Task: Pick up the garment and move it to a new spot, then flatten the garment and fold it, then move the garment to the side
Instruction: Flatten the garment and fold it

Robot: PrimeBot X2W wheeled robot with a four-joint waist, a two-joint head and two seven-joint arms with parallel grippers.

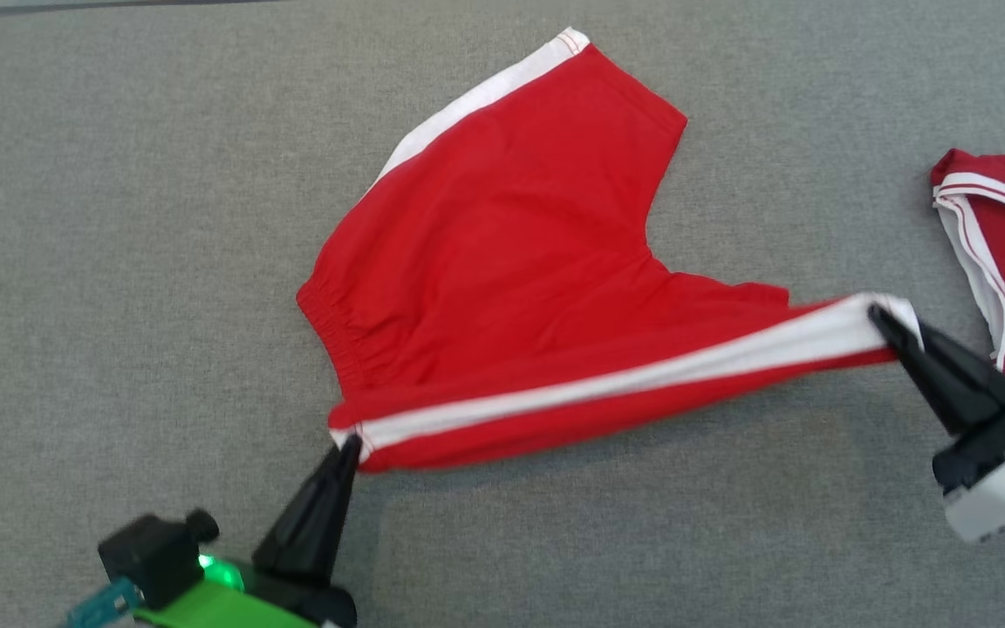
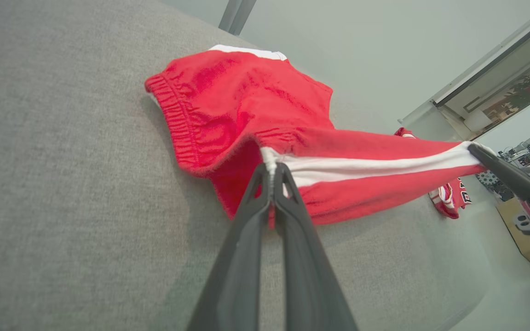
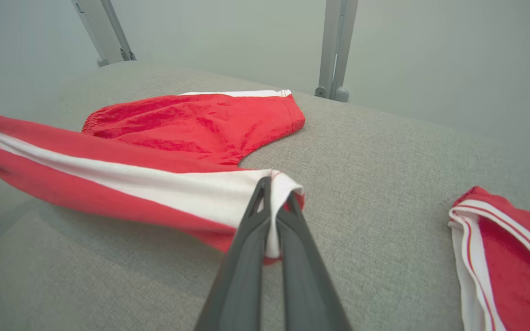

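This looks like a robotics lab or test room rather than a home. The work surface (image 1: 119, 262) is a broad table covered in plain grey cloth, with bare pale walls (image 3: 430, 55) behind it and grey metal uprights (image 3: 336, 50) standing just past its far edge. Red shorts (image 1: 502, 262) and a second red garment (image 1: 1004, 253) lie on the cloth. Beyond the table's end, the left wrist view catches a glazed partition (image 2: 499, 87) and, small and blurred, what may be other machines (image 2: 529, 142) on benches.
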